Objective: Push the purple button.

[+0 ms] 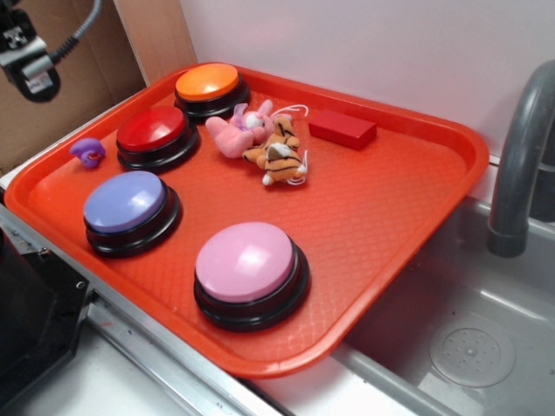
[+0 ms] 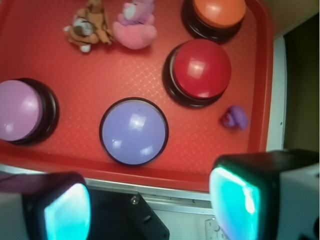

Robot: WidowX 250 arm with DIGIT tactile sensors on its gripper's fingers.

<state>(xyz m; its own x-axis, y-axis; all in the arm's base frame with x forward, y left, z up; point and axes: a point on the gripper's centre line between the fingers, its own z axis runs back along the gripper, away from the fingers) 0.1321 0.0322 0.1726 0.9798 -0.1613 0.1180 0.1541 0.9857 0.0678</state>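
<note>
Exterior view: black robot arm with grey cable sits high at the upper left corner, above and off the orange plastic tray's (image 1: 416,217) left edge; only part of the arm shows there. Wrist view: gripper (image 2: 150,205) looks straight down from over the tray's near rim, two pale translucent fingertips (image 2: 67,210) spread wide apart, holding nothing, touching nothing.

Purple button (image 2: 133,131), a large round periwinkle dome on a black base, lies on the tray just beyond the gripper, roughly centred between the fingertips in the wrist view. In the exterior view it (image 1: 130,208) sits near the tray's left front edge.

Counts on tray: four dome buttons, one purple, one pink (image 1: 250,270) beside it, one red (image 1: 156,134) and one orange (image 1: 210,87) behind it. Two plush toys, pink bunny (image 1: 238,130) touching striped tiger (image 1: 277,152). One red rectangular block (image 1: 342,128). One tiny purple curled toy (image 1: 88,152) near the red button.
</note>
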